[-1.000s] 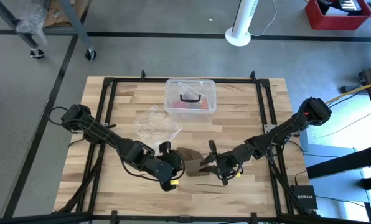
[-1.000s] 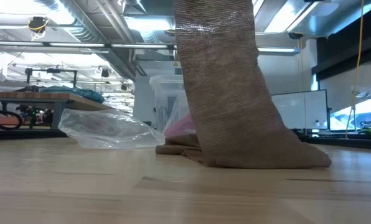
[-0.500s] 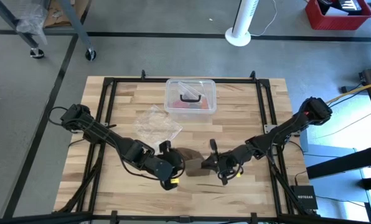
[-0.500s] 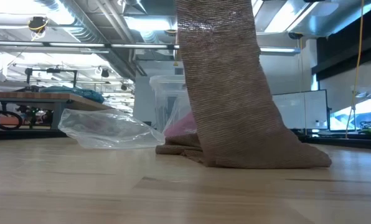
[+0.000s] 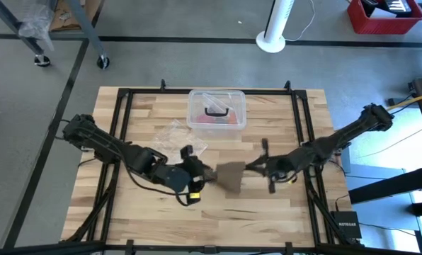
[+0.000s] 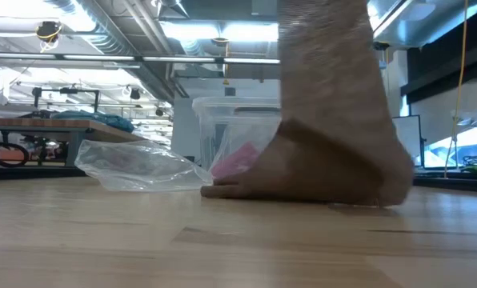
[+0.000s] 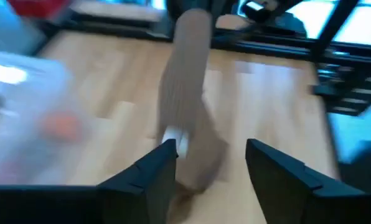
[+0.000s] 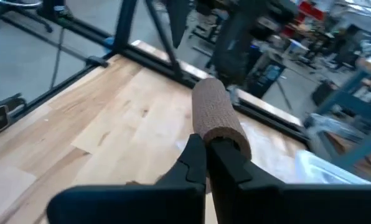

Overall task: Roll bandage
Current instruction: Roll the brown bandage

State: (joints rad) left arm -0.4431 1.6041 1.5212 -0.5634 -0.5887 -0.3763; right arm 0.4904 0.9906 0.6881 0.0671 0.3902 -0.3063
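Brown elastic fabric, the bandage [image 5: 230, 177], hangs near the middle of the desk [image 5: 282, 212], still a loose strip, not a roll. In the high view it spans the gap between the two hands, just in front of the clear plastic box [image 5: 216, 110] and to the right of the clear thin plastic bag [image 5: 177, 142]. The low view shows one end lifted out of the top of the picture while the lower part lies bunched in soft folds on the wood.

The right hand [image 8: 205, 149] has its fingers pressed together on the bandage's raised end; in its wrist view the strip curls over just beyond the fingertips. The left hand [image 7: 207, 158] sits close by the strip's other side with its fingers apart, and the fabric hangs just beyond their tips without either finger pressing on it, as far as the blurred wrist view allows.

By my judgement the task is at an early stage: the bandage is picked up and stretched out, but no tight winding shows anywhere along it. Left to do is nearly all of the rolling, turning the strip on itself from one end until the whole length is wound, then setting the roll down.
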